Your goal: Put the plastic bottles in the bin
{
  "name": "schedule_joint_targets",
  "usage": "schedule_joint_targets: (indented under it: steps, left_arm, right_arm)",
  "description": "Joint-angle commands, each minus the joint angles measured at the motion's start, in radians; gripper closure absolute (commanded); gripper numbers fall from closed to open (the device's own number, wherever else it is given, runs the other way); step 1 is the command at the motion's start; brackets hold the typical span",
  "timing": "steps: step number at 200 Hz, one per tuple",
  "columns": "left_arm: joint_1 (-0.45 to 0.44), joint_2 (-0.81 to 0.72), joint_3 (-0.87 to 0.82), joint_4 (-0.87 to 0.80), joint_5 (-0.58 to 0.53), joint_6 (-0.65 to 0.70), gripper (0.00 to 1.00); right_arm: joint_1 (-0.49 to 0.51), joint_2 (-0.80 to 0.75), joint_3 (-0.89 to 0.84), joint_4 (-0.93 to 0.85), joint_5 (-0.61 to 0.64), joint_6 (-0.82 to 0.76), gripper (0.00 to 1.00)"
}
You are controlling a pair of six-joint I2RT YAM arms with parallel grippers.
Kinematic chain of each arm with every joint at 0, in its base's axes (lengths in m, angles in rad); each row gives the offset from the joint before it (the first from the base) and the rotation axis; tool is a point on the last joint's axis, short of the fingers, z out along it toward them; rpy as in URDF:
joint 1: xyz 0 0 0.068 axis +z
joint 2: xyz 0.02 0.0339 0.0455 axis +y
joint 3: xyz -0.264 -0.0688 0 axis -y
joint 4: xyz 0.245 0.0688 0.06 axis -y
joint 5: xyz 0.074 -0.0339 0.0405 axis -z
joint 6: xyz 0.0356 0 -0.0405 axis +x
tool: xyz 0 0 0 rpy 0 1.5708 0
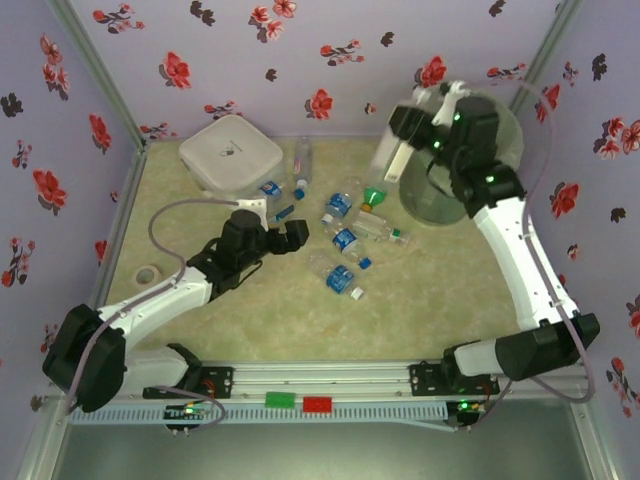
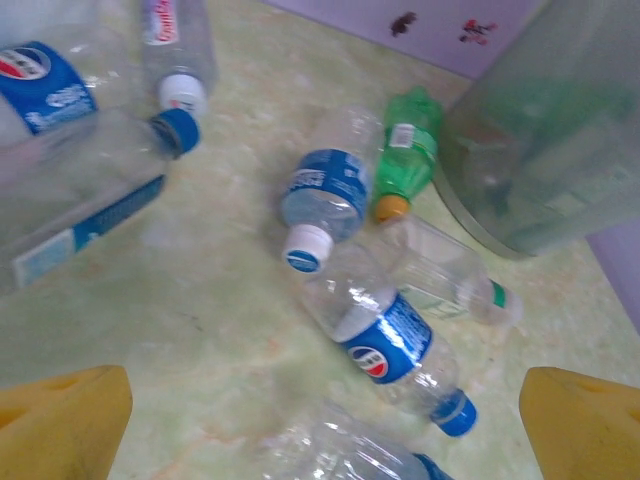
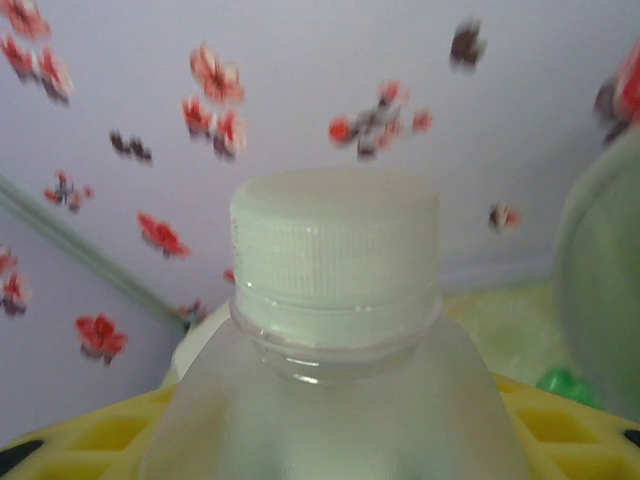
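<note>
About nine plastic bottles (image 1: 345, 240) lie around center, hard to separate toward eleven o'clock; one white-capped bottle (image 3: 335, 250) more. One bin (image 1: 425, 200), one white box (image 1: 230, 150), one tape roll (image 1: 148, 273).

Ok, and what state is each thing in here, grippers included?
left gripper: open, empty, low over the loose bottles.
right gripper: shut on the white-capped bottle, raised beside the bin.
bin: upright, top open.
loose bottles: lying on their sides.
white box: lid on.
</note>
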Motion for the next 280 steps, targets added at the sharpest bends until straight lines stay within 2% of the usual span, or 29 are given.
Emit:
schedule_joint_targets:
  steps: [1, 23, 39, 58, 76, 100, 130, 144, 159, 175, 194, 220, 280]
  left_arm:
    - [0.011, 0.011, -0.034, 0.064, -0.009, -0.048, 0.00]
    - [0.015, 0.030, -0.068, 0.103, 0.012, -0.087, 0.00]
    - [0.016, 0.040, -0.087, 0.108, 0.028, -0.119, 0.00]
    - [0.015, 0.050, -0.146, 0.186, 0.054, -0.167, 0.00]
    - [0.015, 0.036, -0.167, 0.188, 0.059, -0.181, 0.00]
    - [0.015, -0.003, -0.117, 0.090, 0.062, -0.103, 0.00]
    - [0.016, -0.009, 0.013, -0.035, 0.061, 0.035, 0.00]
    - [0.017, 0.007, 0.041, -0.034, 0.057, 0.052, 0.00]
    - [0.017, 0.041, 0.031, 0.037, 0.059, 0.037, 0.00]
    - [0.017, 0.068, 0.024, 0.072, 0.062, -0.001, 0.00]
    - [0.019, 0.061, 0.002, 0.095, 0.063, -0.023, 0.00]
    - [0.041, 0.010, -0.031, 0.061, 0.044, -0.016, 0.00]
    - [0.117, -0.095, -0.040, -0.008, 0.013, 0.002, 0.00]
  right_arm:
    - [-0.065, 0.054, 0.135, -0.075, 0.079, -0.075, 0.54]
    - [-0.130, 0.097, 0.230, -0.069, 0.171, -0.097, 0.54]
    - [-0.163, 0.125, 0.272, -0.052, 0.291, -0.145, 0.54]
    - [-0.191, 0.153, 0.278, 0.004, 0.398, -0.212, 0.54]
    - [-0.198, 0.185, 0.278, 0.037, 0.478, -0.282, 0.54]
    - [-0.203, 0.230, 0.259, 0.073, 0.485, -0.327, 0.54]
    - [-0.203, 0.309, 0.282, 0.030, 0.488, -0.354, 0.53]
    - [-0.204, 0.333, 0.280, 0.005, 0.489, -0.337, 0.52]
    - [-0.206, 0.351, 0.259, 0.005, 0.451, -0.311, 0.49]
    - [-0.207, 0.372, 0.245, -0.006, 0.442, -0.269, 0.44]
    - [-0.213, 0.389, 0.250, -0.018, 0.437, -0.234, 0.31]
    - [-0.213, 0.383, 0.266, -0.043, 0.452, -0.240, 0.01]
    - [-0.213, 0.254, 0.190, -0.015, 0.444, -0.253, 0.00]
